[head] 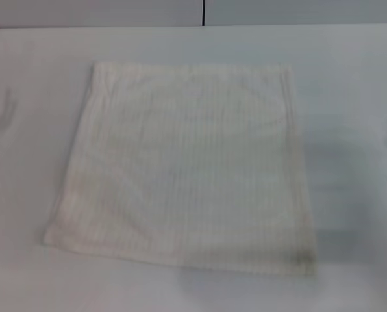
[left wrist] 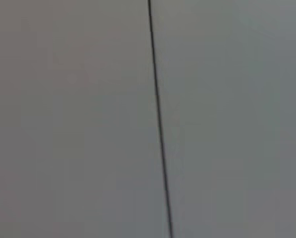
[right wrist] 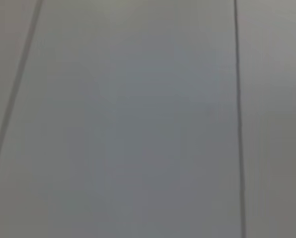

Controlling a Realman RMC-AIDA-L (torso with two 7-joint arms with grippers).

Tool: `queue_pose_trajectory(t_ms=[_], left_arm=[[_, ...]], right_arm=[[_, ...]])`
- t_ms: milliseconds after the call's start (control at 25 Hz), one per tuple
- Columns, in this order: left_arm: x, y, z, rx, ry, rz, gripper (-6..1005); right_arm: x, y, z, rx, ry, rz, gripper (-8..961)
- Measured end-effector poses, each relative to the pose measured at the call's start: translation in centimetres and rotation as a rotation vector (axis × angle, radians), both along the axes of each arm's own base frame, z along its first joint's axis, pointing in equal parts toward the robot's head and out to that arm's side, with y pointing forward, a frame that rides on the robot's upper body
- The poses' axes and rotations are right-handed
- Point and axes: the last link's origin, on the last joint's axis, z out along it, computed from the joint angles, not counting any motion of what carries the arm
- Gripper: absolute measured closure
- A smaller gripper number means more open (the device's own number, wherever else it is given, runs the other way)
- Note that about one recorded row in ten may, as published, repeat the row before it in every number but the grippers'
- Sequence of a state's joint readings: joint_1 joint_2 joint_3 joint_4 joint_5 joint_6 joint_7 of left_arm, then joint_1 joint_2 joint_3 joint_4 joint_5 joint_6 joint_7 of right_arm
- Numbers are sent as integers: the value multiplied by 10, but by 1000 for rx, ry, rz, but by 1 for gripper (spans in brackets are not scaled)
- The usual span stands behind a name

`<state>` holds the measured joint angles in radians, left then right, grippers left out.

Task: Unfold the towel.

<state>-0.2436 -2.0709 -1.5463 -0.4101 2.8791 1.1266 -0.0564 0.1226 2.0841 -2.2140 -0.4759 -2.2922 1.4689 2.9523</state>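
Note:
The towel (head: 187, 166) is a cream-white, roughly square cloth with faint ribbed stripes and hemmed edges. It lies spread flat on the white table (head: 356, 78) in the middle of the head view. Neither gripper shows in any view. Faint shadows fall on the table at the far left and far right. The two wrist views show only plain grey panels with thin dark seams, not the towel.
The table's far edge runs along the top of the head view, with a grey wall (head: 115, 12) behind it that has a dark vertical seam (head: 203, 12). Bare table surrounds the towel on all sides.

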Motion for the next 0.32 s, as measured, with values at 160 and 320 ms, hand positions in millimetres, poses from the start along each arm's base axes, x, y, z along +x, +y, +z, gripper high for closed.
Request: queue_pose_trajectory(t_ms=[160,320], left_arm=[[-13,-2,-2,-2,8,54,217],[-24,-6,1,16,-4,98,217]], right_arm=[[12,-1,1,-1,8,-61,771],[20,-1,2,-1,15,-103,686]])
